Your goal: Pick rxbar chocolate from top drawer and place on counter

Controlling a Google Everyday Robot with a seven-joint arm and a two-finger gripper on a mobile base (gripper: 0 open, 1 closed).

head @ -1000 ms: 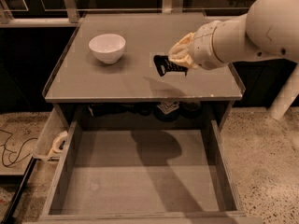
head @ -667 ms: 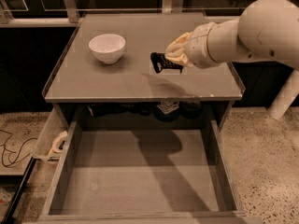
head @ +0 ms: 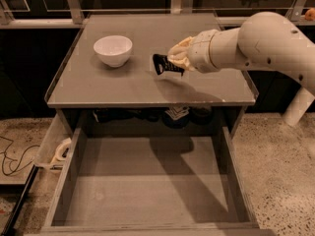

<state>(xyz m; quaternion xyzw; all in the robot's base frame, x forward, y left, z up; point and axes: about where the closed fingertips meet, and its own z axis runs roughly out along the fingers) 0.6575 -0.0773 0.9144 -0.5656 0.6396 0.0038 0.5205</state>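
Observation:
My gripper is over the middle of the grey counter, reaching in from the right. It is shut on the rxbar chocolate, a small black wrapper bar that sticks out to the left of the fingers, just above the counter surface. The top drawer is pulled open below the counter; its grey floor shows no objects.
A white bowl stands on the counter's left half. Dark round items with blue-white packaging sit in the shelf gap under the counter. A narrow pale side tray with a tape roll hangs at the left. Speckled floor lies to the right.
My gripper with the bar has moved left across the counter, toward the middle and slightly away from the front edge.

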